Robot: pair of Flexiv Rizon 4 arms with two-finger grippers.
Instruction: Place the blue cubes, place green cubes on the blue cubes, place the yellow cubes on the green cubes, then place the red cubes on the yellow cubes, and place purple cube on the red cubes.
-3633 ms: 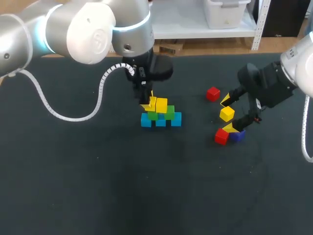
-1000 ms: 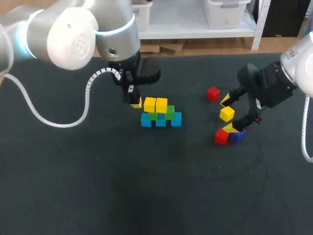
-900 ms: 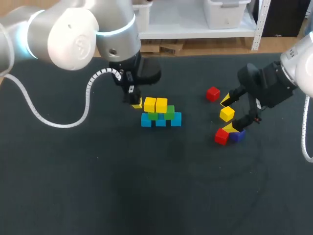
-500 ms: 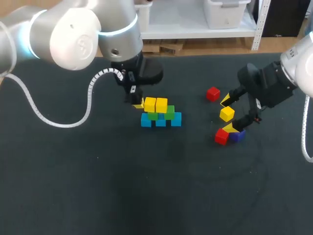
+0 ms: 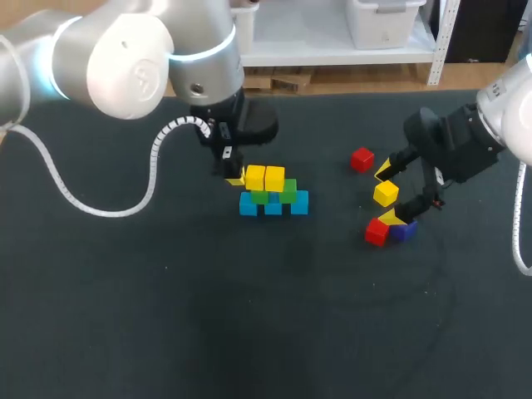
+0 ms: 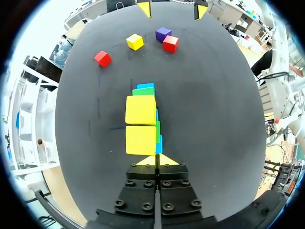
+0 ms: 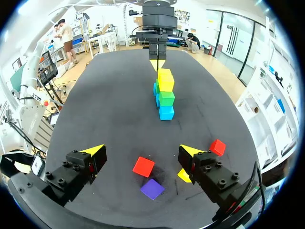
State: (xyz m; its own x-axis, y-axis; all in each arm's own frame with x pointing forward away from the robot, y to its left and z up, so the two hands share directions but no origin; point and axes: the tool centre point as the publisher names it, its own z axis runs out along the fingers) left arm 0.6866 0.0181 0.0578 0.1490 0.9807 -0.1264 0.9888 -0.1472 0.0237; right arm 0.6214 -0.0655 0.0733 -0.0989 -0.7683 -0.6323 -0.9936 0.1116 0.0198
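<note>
Stack (image 5: 273, 198) on table (image 5: 249, 316), yellow cubes (image 5: 274, 178) on green cubes (image 5: 288, 189) on blue cubes (image 5: 299, 202), left jaws pressed together, empty, just beside it, maybe for nudging; right jaws spread above loose yellow cube (image 5: 385, 193), poised for picking.

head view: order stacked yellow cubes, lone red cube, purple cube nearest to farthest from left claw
1. stacked yellow cubes, beside the left claw
2. lone red cube, farther right
3. purple cube, far right
</note>
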